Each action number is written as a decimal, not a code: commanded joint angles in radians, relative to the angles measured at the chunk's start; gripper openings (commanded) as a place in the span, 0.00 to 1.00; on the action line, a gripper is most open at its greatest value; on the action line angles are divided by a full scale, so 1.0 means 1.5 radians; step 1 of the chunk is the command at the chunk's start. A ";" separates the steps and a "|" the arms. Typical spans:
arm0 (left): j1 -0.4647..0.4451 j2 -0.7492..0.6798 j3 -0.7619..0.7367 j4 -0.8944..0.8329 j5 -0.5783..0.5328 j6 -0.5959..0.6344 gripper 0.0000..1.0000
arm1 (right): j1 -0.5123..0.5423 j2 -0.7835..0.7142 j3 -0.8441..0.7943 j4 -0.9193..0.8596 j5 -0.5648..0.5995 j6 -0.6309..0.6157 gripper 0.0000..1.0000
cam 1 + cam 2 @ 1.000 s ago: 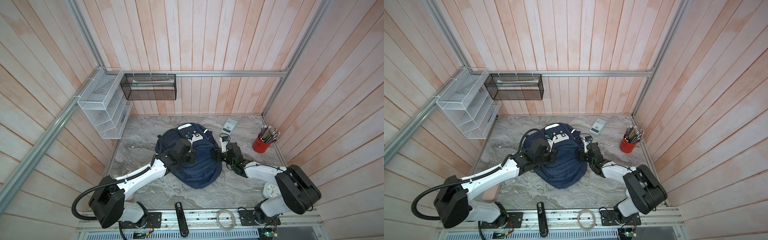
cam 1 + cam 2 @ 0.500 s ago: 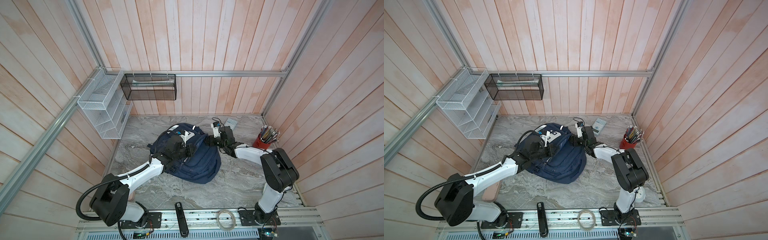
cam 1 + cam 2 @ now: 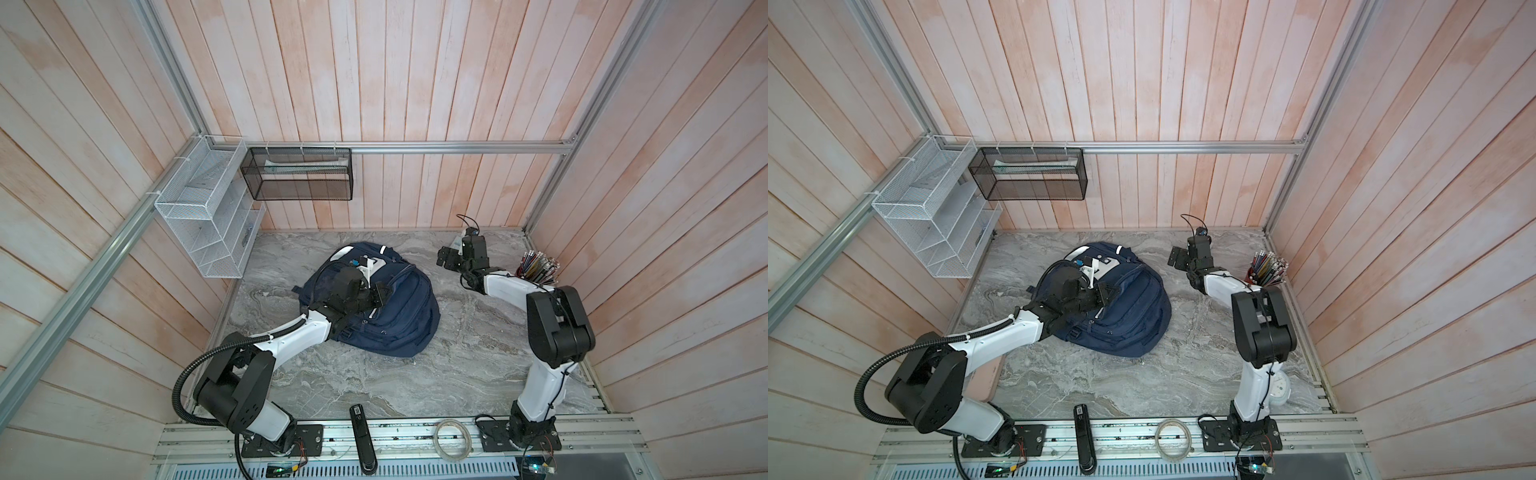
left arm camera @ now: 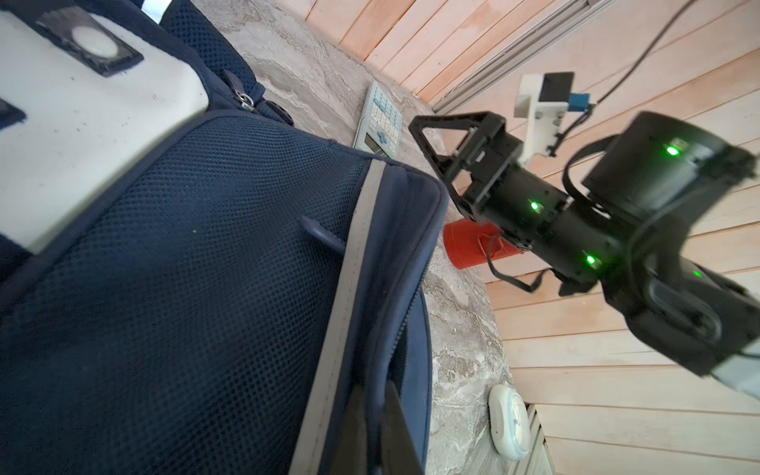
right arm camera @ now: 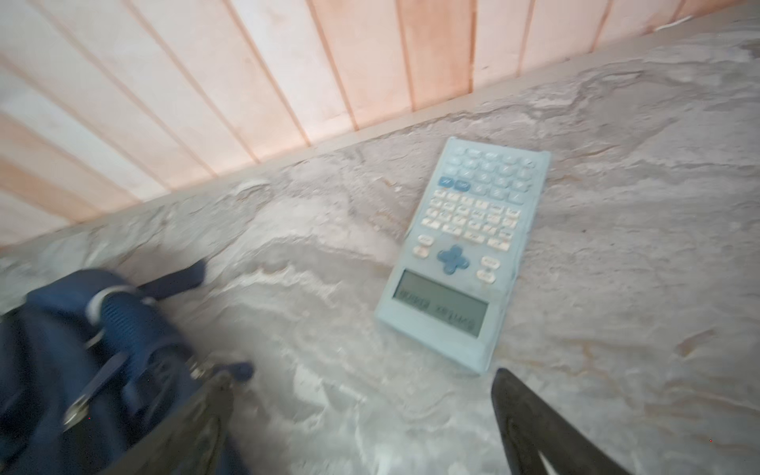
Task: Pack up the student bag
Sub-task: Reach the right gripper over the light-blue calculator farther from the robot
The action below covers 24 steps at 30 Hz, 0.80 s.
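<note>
The student bag [image 3: 399, 324] [image 3: 1133, 320], a big navy backpack with white patches, lies flat on the marble table in both top views. My left gripper [image 3: 374, 295] [image 4: 374, 395] rests on top of it, shut on a fold of navy fabric beside a grey stripe near a zip. The bag's mesh front [image 4: 185, 267] fills the left part of the left wrist view. My right gripper [image 3: 446, 259] [image 5: 362, 376] hangs open and empty over bare marble, to the right of the bag's top [image 5: 82, 349]. A pale blue calculator [image 5: 464, 246] [image 4: 380, 119] lies flat just beyond its fingertips.
A red cup of pencils [image 3: 536, 266] [image 3: 1264, 270] stands at the right wall. A white clock [image 3: 1281, 386] lies near the right arm's base. A white wire rack [image 3: 208, 224] and a black mesh basket [image 3: 297, 174] hang at the back left. A black bar [image 3: 361, 432] and a tape roll [image 3: 453, 440] sit on the front rail.
My right gripper has left the bag's right side, swung toward the back wall near the calculator and opened wider. The bag has shifted and turned a little to the left under my left gripper's hold.
</note>
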 commanded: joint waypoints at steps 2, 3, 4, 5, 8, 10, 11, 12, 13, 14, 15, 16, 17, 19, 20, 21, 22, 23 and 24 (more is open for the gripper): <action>0.006 0.004 -0.014 0.041 0.009 -0.008 0.00 | -0.031 0.086 0.117 -0.132 0.110 0.017 0.98; 0.006 0.006 -0.017 0.051 0.022 -0.011 0.00 | -0.037 0.102 0.137 -0.144 0.108 0.019 0.98; 0.006 0.006 -0.025 0.069 0.029 -0.018 0.00 | -0.042 0.124 0.170 -0.160 0.107 0.017 0.98; 0.006 0.005 -0.038 0.089 0.029 -0.026 0.00 | -0.047 0.145 0.202 -0.182 0.105 0.016 0.98; 0.006 0.007 -0.044 0.093 0.020 -0.027 0.00 | -0.049 0.189 0.273 -0.207 0.097 0.010 0.98; 0.006 0.011 -0.041 0.093 0.026 -0.022 0.00 | -0.049 0.220 0.317 -0.229 0.094 0.007 0.98; 0.006 0.012 -0.042 0.094 0.029 -0.020 0.00 | -0.049 0.240 0.346 -0.252 0.100 0.007 0.98; 0.006 0.010 -0.043 0.096 0.030 -0.018 0.00 | -0.049 0.256 0.365 -0.272 0.105 0.006 0.98; 0.006 0.007 -0.045 0.096 0.028 -0.017 0.00 | -0.050 0.272 0.388 -0.289 0.105 0.008 0.98; 0.006 0.004 -0.047 0.096 0.025 -0.016 0.00 | -0.050 0.283 0.401 -0.297 0.102 0.007 0.98; 0.006 0.000 -0.050 0.096 0.022 -0.014 0.00 | -0.049 0.295 0.415 -0.305 0.097 0.007 0.98; 0.006 -0.003 -0.051 0.094 0.017 -0.012 0.00 | -0.049 0.305 0.425 -0.310 0.093 0.004 0.98; 0.006 -0.004 -0.051 0.092 0.013 -0.009 0.00 | -0.049 0.312 0.433 -0.314 0.092 0.003 0.98; 0.007 -0.009 -0.050 0.086 0.011 -0.002 0.00 | -0.048 0.327 0.450 -0.327 0.097 -0.003 0.98; 0.008 -0.011 -0.052 0.088 0.011 -0.001 0.00 | -0.048 0.332 0.457 -0.332 0.098 -0.006 0.98; 0.009 -0.017 -0.058 0.096 0.011 -0.001 0.00 | -0.048 0.340 0.464 -0.339 0.101 -0.011 0.98; 0.008 -0.022 -0.063 0.102 0.012 -0.002 0.00 | -0.048 0.345 0.473 -0.348 0.110 -0.015 0.98; 0.009 -0.027 -0.066 0.102 0.011 -0.001 0.00 | -0.049 0.348 0.478 -0.355 0.115 -0.019 0.98; 0.009 -0.031 -0.067 0.100 0.008 0.001 0.00 | -0.049 0.350 0.482 -0.359 0.118 -0.024 0.98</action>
